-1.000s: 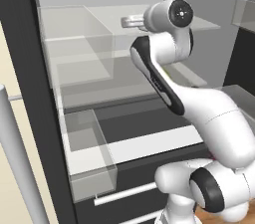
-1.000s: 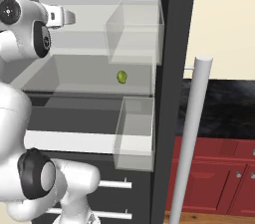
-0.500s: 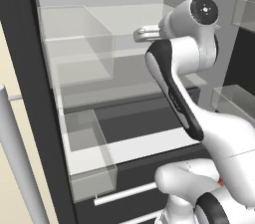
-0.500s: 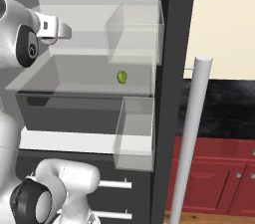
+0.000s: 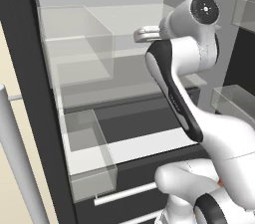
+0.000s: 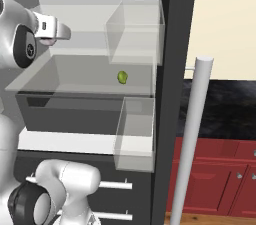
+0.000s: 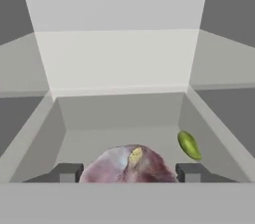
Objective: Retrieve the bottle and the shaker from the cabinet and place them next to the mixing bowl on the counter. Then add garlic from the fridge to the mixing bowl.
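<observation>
Hand view fridge [image 7: 119,58]: grey walls and pale back panel wide open ahead, and we're looking straight into the compartment.
Fridge from the base cameras: tall black frame [image 6: 170,94], grey inside, clear shelves across the middle, right there in front of the robot.
Arm [image 5: 184,88]: white with dark joints, rising from the lower right of the left base view and reaching up and forward into the upper fridge shelves.
Door handle [image 6: 192,139]: long silver bar standing upright at the right of the right base view, also the slanted bar at the lower left of the left base view.
Clear bins [image 6: 135,34]: one box high on the fridge's right side, another [image 6: 135,129] just below it; see-through drawers on the left in the left base view.
Counter [image 6: 225,109]: black stone top off to the right past the fridge, red fronts underneath.
Gripper [image 7: 128,172]: fingers set part-way apart and clamped on the garlic, one dark tip either side of it.
Garlic [image 7: 128,166]: pale pinkish bulb with purple streaks, sitting right between the fingertips, inside the fridge compartment.
Green item [image 7: 189,145]: small oval thing on the grey shelf, just right of the garlic, not touching.
</observation>
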Controlling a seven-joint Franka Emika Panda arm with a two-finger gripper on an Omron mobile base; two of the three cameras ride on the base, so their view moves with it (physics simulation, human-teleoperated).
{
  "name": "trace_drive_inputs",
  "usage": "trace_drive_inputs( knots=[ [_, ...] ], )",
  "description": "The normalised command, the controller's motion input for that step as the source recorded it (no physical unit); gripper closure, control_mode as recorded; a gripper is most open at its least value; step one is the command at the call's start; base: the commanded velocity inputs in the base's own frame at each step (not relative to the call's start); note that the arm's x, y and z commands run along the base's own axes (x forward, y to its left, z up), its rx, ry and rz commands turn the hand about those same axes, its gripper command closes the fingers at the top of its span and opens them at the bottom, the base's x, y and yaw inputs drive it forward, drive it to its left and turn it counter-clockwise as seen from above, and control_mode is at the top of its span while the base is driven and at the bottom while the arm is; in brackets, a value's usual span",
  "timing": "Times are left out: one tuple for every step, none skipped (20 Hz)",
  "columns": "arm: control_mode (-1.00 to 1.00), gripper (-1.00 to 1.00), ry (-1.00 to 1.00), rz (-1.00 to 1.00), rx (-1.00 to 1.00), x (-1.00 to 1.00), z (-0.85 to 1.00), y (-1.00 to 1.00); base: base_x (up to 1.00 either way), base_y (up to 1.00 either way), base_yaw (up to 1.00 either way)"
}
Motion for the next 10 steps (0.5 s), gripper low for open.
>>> trace_drive_inputs(
  knots=[
    [-1.00,1.00,0.00,0.00,0.00,-0.23,0.00,0.00,0.00,0.00,0.00],
    [-1.00,1.00,0.00,-0.03,0.00,-0.50,0.00,0.00,0.00,0.00,0.00],
    [1.00,1.00,0.00,0.00,0.00,0.00,0.00,0.00,-0.64,0.00,-0.05],
    [1.00,1.00,0.00,0.00,0.00,0.00,0.00,0.00,-0.75,0.00,-0.06],
    [1.00,1.00,0.00,0.00,0.00,0.00,0.00,0.00,-0.79,0.00,-0.07],
    [1.00,1.00,0.00,0.00,0.00,0.00,0.00,0.00,-0.83,0.00,-0.09],
    [1.00,1.00,0.00,0.00,0.00,0.00,0.00,0.00,-0.93,0.00,-0.10],
    [1.00,1.00,0.00,0.00,0.00,0.00,0.00,0.00,-0.98,0.00,-0.11],
    [1.00,1.00,0.00,0.00,0.00,0.00,0.00,0.00,-1.00,0.00,-0.13],
    [1.00,1.00,0.00,0.00,0.00,0.00,0.00,0.00,-1.00,0.00,-0.13]
  ],
)
